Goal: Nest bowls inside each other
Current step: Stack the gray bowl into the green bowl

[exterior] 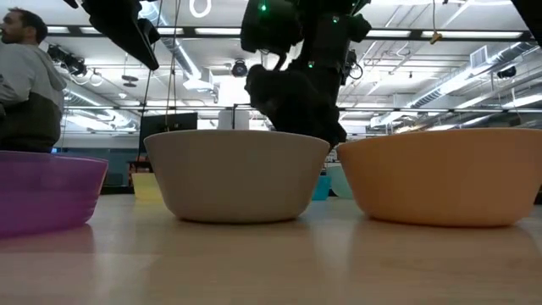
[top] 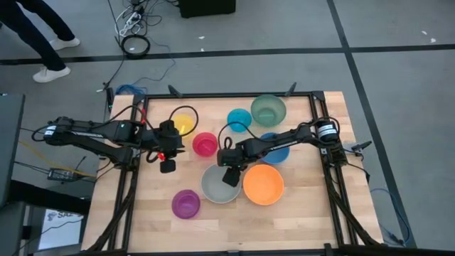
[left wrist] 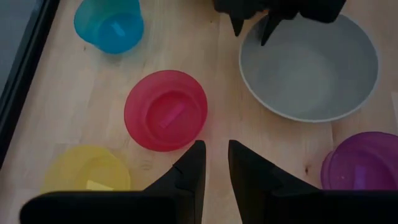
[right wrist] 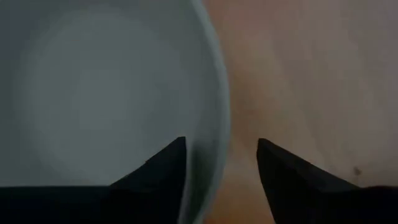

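Observation:
My right gripper (right wrist: 221,149) is open over the right rim (right wrist: 219,106) of the grey-white bowl (top: 217,186). One finger stands inside the bowl and one outside; I see no touch. The orange bowl (top: 264,185) sits close beside it on the right. My left gripper (left wrist: 216,155) hangs open and empty above bare wood, with a narrow gap between its fingers. Around it stand the pink bowl (left wrist: 166,110), the yellow bowl (left wrist: 87,171) and the purple bowl (left wrist: 360,162). The cyan bowl (top: 239,119) and the green bowl (top: 268,109) stand at the far edge. The blue bowl (top: 274,149) lies partly under the right arm.
Every bowl stands upright on its base, each apart on the wooden table (top: 298,213). Black frame rails (top: 334,192) run along the left and right sides. A person (exterior: 25,85) stands beyond the table in the low view. There is bare wood along the near edge.

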Tool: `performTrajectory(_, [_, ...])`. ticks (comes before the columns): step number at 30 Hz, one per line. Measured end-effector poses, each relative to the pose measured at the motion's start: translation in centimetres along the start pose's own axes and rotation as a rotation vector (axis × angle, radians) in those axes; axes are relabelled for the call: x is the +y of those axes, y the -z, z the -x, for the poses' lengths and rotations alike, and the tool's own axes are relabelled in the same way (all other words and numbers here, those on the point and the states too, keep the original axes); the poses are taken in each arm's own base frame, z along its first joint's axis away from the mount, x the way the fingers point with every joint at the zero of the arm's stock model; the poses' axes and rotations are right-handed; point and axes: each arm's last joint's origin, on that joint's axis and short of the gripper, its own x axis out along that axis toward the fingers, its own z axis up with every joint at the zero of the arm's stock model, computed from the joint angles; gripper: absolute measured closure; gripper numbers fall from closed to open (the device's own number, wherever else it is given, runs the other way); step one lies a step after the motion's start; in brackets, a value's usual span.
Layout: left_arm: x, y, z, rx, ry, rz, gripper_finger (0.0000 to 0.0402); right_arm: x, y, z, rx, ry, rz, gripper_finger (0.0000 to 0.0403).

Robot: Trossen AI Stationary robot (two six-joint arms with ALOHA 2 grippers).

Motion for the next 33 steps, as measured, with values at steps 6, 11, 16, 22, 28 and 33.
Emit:
performTrajectory(6, [0.0,-0.1,0.0,-0.009,-0.004,0.004,0.0323,-0.2,-0.5,1.9,-0.033,-0.065,0.078,0.0363])
performTrajectory(11, [0.0,-0.3,0.0,-0.032,-0.017,0.005,0.0323,-0.4,-0.5,4.9,-0.058,-0.132,0.115,0.0397])
performTrajectory(16, [-0.1,-0.6,0.0,-0.068,-0.016,0.010,0.0323,-1.6,-0.7,9.4,-0.166,-0.151,0.120,0.0400])
performTrajectory(22, [-0.1,-0.9,0.1,-0.090,-0.018,-0.002,0.0323,-5.2,0.2,15.2,-0.327,0.133,0.044,0.0401])
performTrajectory(28, [-0.1,-1.3,0.1,-0.137,-0.019,0.006,0.0323,-12.0,0.6,18.8,-0.363,0.455,-0.178,0.0402])
performTrajectory(33, [-0.1,-1.5,0.1,-0.157,-0.017,0.010,0.0323,-17.8,-0.2,19.1,-0.310,0.540,-0.319,0.0402])
